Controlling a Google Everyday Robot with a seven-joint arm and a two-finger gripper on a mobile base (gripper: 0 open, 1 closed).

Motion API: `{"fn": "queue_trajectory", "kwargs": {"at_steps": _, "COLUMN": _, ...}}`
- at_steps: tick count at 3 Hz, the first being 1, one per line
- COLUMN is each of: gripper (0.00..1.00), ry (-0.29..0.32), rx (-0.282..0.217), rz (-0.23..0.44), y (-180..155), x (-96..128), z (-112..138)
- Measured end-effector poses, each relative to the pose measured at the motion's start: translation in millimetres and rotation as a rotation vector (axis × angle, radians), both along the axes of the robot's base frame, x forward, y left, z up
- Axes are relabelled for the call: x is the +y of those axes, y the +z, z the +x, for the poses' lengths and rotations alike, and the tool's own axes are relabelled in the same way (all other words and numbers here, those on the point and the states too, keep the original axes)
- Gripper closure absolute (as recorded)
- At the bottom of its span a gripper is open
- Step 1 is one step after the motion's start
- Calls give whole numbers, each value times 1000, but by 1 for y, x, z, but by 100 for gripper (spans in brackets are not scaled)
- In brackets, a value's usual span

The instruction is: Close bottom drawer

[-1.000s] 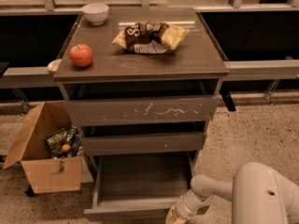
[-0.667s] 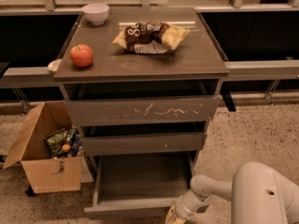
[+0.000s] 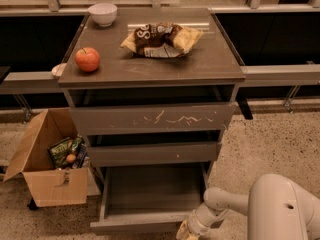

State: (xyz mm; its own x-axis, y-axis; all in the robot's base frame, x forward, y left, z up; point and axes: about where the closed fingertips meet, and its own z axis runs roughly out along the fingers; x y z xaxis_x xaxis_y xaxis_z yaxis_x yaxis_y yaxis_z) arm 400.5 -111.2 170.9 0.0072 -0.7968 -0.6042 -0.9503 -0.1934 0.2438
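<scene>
The bottom drawer (image 3: 150,196) is the lowest of the grey cabinet's three drawers. It is pulled out, an empty shallow grey tray with a plain narrow front (image 3: 135,225) near the picture's lower edge. Above it are the middle front (image 3: 152,154) and the taller scratched front (image 3: 152,118). My gripper (image 3: 186,231) is at the bottom edge of the view, next to the right end of the drawer's front, at the tip of my white arm (image 3: 225,206). Whether it touches the front is not clear.
On the cabinet top are a red apple (image 3: 87,59), a white bowl (image 3: 102,13) and a snack bag (image 3: 162,38). An open cardboard box (image 3: 47,161) with packets stands on the floor to the left of the cabinet. Speckled floor lies to the right.
The camera view has not moved. The arm and gripper hold about the same place by the drawer's right front corner. The drawer is still pulled out.
</scene>
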Motion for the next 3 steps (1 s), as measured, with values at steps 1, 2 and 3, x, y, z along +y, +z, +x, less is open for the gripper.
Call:
{"fn": "queue_trajectory", "kwargs": {"at_steps": 1, "gripper": 6, "ry": 0, "rx": 0, "rz": 0, "y": 0, "x": 0, "z": 0}}
{"fn": "queue_trajectory", "kwargs": {"at_steps": 2, "gripper": 0, "ry": 0, "rx": 0, "rz": 0, "y": 0, "x": 0, "z": 0}}
{"fn": "queue_trajectory", "kwargs": {"at_steps": 3, "gripper": 0, "ry": 0, "rx": 0, "rz": 0, "y": 0, "x": 0, "z": 0}}
